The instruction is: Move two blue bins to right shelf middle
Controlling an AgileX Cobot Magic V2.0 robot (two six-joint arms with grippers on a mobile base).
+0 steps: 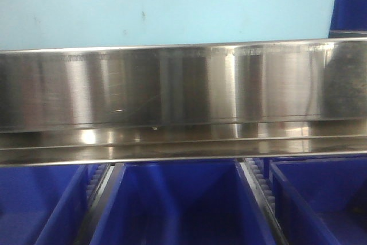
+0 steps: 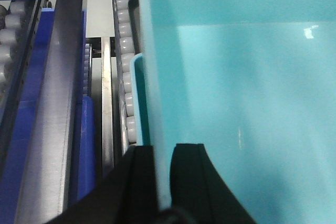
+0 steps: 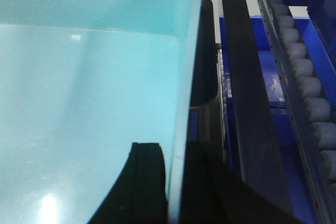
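Left gripper (image 2: 163, 156) and right gripper (image 3: 176, 153) each pinch a wall of the light blue bin (image 2: 236, 103); move both together, flat, over the steel shelf (image 1: 183, 84).

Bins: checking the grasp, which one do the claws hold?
The pale turquoise bin: the left claw and right claw each pinch a wall of it. The dark blue bins sit untouched below the steel shelf.

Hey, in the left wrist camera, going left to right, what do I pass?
wide steel rail → dark blue bar → narrow steel strip → row of grey rollers → light blue bin, its wall clamped by the left gripper at the bottom edge.
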